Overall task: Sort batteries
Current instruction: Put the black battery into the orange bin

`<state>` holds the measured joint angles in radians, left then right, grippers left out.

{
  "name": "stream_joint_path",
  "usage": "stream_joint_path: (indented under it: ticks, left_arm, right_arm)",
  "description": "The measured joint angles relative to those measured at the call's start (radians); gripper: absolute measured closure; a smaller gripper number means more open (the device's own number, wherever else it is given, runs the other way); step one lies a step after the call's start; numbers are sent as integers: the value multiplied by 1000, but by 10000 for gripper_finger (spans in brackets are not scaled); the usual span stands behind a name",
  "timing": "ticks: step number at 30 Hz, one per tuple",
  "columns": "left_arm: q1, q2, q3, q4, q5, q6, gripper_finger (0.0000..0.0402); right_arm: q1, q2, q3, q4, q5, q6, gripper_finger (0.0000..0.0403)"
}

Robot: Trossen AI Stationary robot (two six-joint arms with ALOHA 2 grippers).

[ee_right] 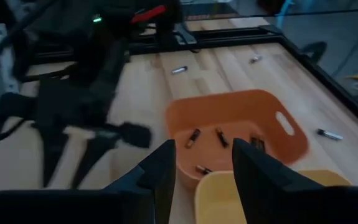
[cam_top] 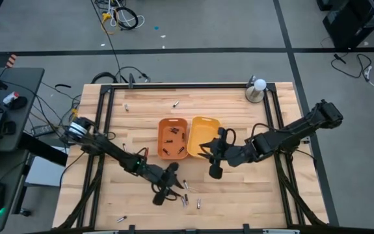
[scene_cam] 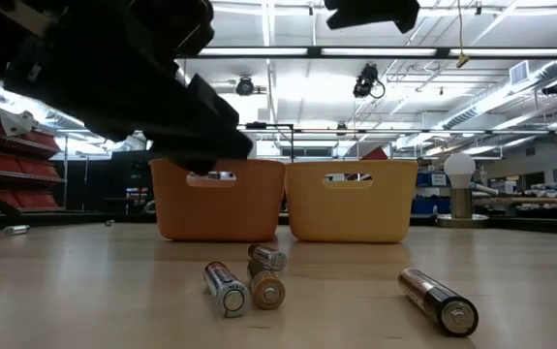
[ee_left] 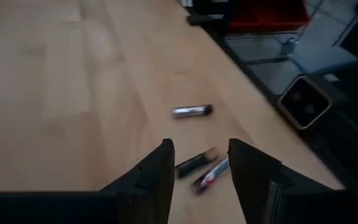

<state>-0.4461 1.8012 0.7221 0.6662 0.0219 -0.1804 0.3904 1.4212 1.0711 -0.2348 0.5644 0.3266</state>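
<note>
Several small batteries lie on their sides on the wooden table: a cluster [cam_top: 187, 199] near the front edge, one [cam_top: 121, 219] at the front left, and two [cam_top: 126, 107] [cam_top: 175, 103] at the back. Several more batteries [ee_right: 194, 137] lie inside the orange tray [cam_top: 172, 138]. The yellow tray [cam_top: 203, 136] stands beside it. My left gripper [cam_top: 162, 193] is low over the table and open; two batteries [ee_left: 194, 165] show on the wood between its fingers, untouched, with a third [ee_left: 192, 111] beyond. My right gripper [ee_right: 203, 155] hangs open above the trays' near side, holding nothing.
A metal cup with a white ball [cam_top: 257, 89] stands at the back right corner. Black frame rails [cam_top: 108, 117] run along the table's sides. In the low view four batteries [scene_cam: 225, 288] [scene_cam: 266, 281] [scene_cam: 440, 301] lie in front of the two trays [scene_cam: 218, 199].
</note>
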Motion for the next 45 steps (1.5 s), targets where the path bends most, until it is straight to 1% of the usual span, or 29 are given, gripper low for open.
stream_joint_path:
  ticks: [2, 4, 9, 13, 17, 23, 27, 32, 35, 45]
  left_arm:
    - [-7, 9, 18, -2, 38, -5, 247]
    - [-15, 20, 41, 2, 66, 39, 239]
    - [-24, 29, 62, -3, 50, 197, 215]
    - [25, 59, 88, -4, 64, 184, 211]
    - [53, 113, 123, -7, 79, 235, 230]
    - [60, 189, 175, -6, 196, 286, 271]
    - [59, 203, 175, -47, 200, 341, 288]
    - [59, 203, 175, -109, 192, 442, 290]
    - [60, 203, 174, -119, 184, 491, 290]
    - [80, 201, 176, -190, 183, 510, 290]
  right_arm:
    - [3, -1, -14, 1, 42, 17, 260]
    - [7, -1, -28, -2, 71, 22, 260]
    - [7, 1, -31, 9, 79, 56, 260]
    - [31, -1, -31, 18, 78, 95, 260]
    - [70, -1, -32, 16, 74, 101, 260]
    - [135, -1, -32, 2, 81, 142, 260]
    - [180, 0, -32, -13, 119, 153, 260]
    - [205, 0, -32, -19, 174, 148, 260]
    - [205, 0, -32, -22, 177, 145, 260]
    - [183, 0, -31, -30, 178, 134, 260]
